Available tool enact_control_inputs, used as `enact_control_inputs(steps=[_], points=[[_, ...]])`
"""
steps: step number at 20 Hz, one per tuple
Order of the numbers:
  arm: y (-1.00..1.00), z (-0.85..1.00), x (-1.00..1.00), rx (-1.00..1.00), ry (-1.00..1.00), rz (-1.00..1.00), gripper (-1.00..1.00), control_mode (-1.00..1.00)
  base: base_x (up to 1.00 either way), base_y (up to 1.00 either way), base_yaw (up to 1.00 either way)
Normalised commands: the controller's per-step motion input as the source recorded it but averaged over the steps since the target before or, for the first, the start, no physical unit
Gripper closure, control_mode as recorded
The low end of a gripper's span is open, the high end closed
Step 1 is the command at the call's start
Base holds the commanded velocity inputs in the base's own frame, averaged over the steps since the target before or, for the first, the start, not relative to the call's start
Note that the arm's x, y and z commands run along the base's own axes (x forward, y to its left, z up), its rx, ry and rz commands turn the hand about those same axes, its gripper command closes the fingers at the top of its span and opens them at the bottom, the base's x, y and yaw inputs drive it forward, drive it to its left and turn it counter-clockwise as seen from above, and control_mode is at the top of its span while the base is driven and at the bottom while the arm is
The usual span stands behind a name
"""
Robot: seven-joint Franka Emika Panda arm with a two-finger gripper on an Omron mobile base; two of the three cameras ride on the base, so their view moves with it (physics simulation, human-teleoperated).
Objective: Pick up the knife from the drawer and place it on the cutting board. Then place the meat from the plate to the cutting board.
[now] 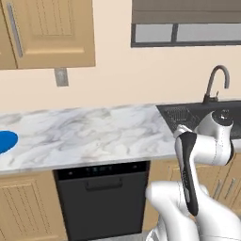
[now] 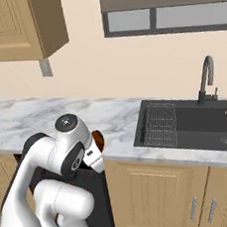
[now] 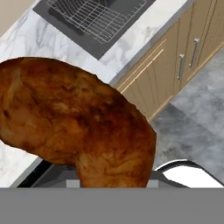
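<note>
With the meat (image 3: 78, 127) clamped in my jaws, I'm carrying it above the marble surface (image 1: 89, 134) edge near the sink (image 2: 196, 121); the blue plate (image 1: 6, 141) lies far left, so the board must be elsewhere.

Light was even and bright across the kitchen, with no single source to be made out. The marble worktop (image 1: 94, 129) showed no glare, and soft shade lay only under its front edge and beneath the wall cabinet (image 2: 21, 26). The sink (image 2: 196, 121) stayed dark but readable, its wire rack crisp. Both base views were slightly soft and pixelated, with straight lines undistorted at the edges. In the hand view the meat (image 3: 74, 118) sat very close, its brown texture coarse and blurred.
</note>
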Motion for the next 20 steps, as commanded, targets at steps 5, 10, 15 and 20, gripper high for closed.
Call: enact_control_inputs(steps=[5, 10, 15, 20], points=[[0.0, 0.0, 0.0, 0.0, 0.0, 0.0, 1.0, 1.0, 0.29, -0.87, 0.0], [0.0, 0.0, 0.0, 0.0, 0.0, 0.0, 1.0, 1.0, 0.26, -0.88, 0.0], [0.0, 0.0, 0.0, 0.0, 0.0, 0.0, 1.0, 1.0, 0.29, -0.87, 0.0], [0.0, 0.0, 0.0, 0.0, 0.0, 0.0, 1.0, 1.0, 0.34, -0.84, 0.0]])
